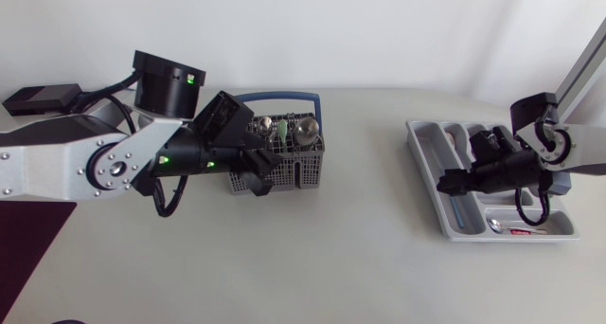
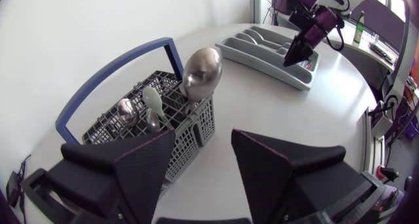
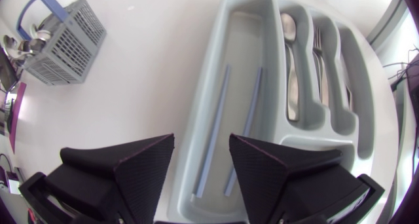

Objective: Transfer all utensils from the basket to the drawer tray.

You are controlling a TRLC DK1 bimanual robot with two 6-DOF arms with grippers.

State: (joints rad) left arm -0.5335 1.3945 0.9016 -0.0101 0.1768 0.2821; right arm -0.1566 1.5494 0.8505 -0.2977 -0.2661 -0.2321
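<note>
The left gripper [image 2: 203,135] stands with jaws apart and empty, the basket [image 2: 190,129] of utensils [image 2: 201,70] just ahead of one finger, while the right gripper [image 3: 201,140], likewise spread and empty, hovers over the drawer tray [image 3: 242,40], two blue rods [image 3: 216,119] beneath it.

You're looking at a grey, grid-patterned basket [image 1: 284,168] with a blue handle [image 2: 111,73]. In the basket stand a shiny silver ladle [image 2: 201,72] and a pale green spoon [image 2: 154,101]. Well apart from the basket, the drawer tray [image 3: 243,47] is light grey with two blue sticks [image 3: 213,129] inside. The surface [image 1: 360,258] is white.
</note>
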